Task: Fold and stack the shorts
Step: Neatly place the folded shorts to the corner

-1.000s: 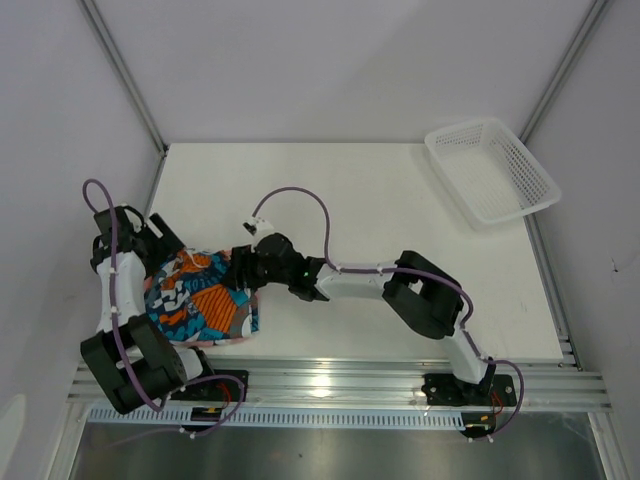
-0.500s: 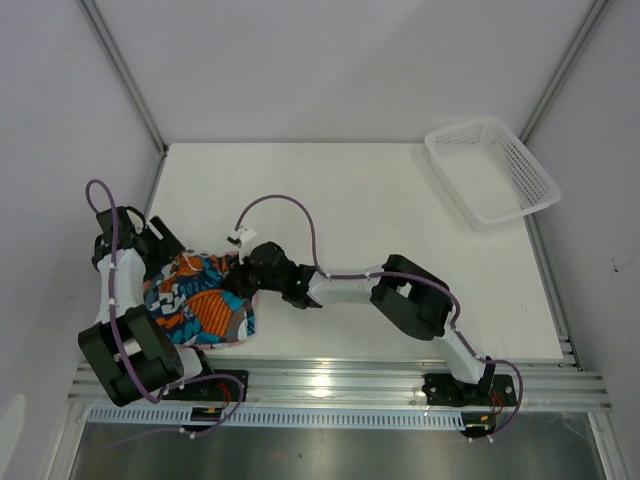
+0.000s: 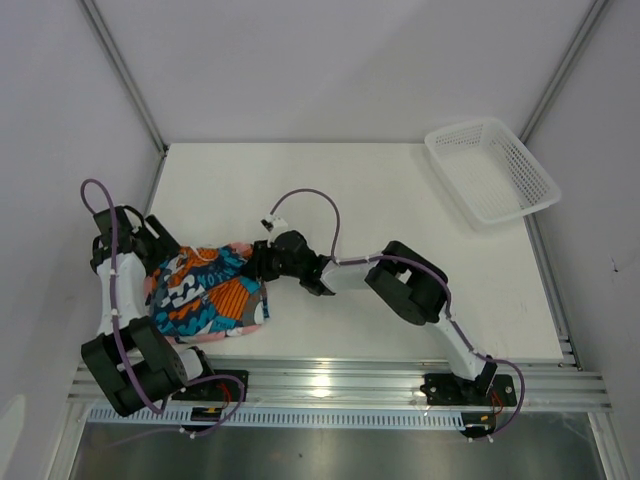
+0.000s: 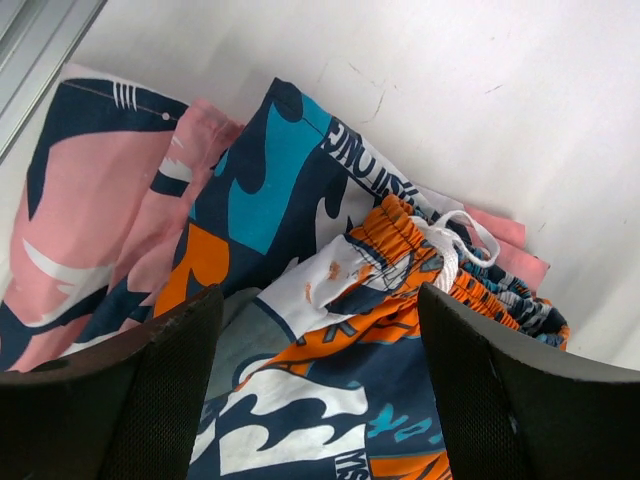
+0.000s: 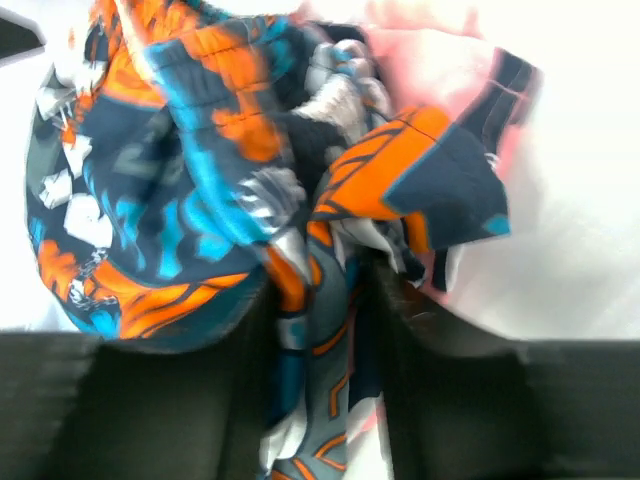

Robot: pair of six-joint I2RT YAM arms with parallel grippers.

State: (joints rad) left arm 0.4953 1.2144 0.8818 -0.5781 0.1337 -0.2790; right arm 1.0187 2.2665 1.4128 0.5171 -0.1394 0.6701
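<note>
You are working both arms at the near-left corner of the surface (image 3: 380, 200), where the two garments are lying together. The pink shorts (image 4: 90, 200) are sitting flat underneath, showing only at the edges. The patterned shorts (image 3: 205, 295) are resting on top of them in a rumpled heap, not yet a neat fold.

Your right hand (image 5: 322, 285) is reaching in from the right side of the pile and is gripping a bunched fold of the patterned shorts. The cloth is filling the gap between its fingers, though that view is blurred. Holding the fabric there is probably letting you draw the upper layer across so it squares up over the pink pair.

Your left hand (image 4: 320, 300) is hovering at the far-left side with its fingers spread wide and nothing between them. The orange waistband and its white drawstring (image 4: 455, 235) are lying just below it. It appears to be waiting there to pin or catch that edge while the other side is being pulled.

The white basket (image 3: 490, 170) is standing well apart at the far-right corner, taking no part. The stacking is looking nearly done, while the tidy top fold is looking unfinished.
</note>
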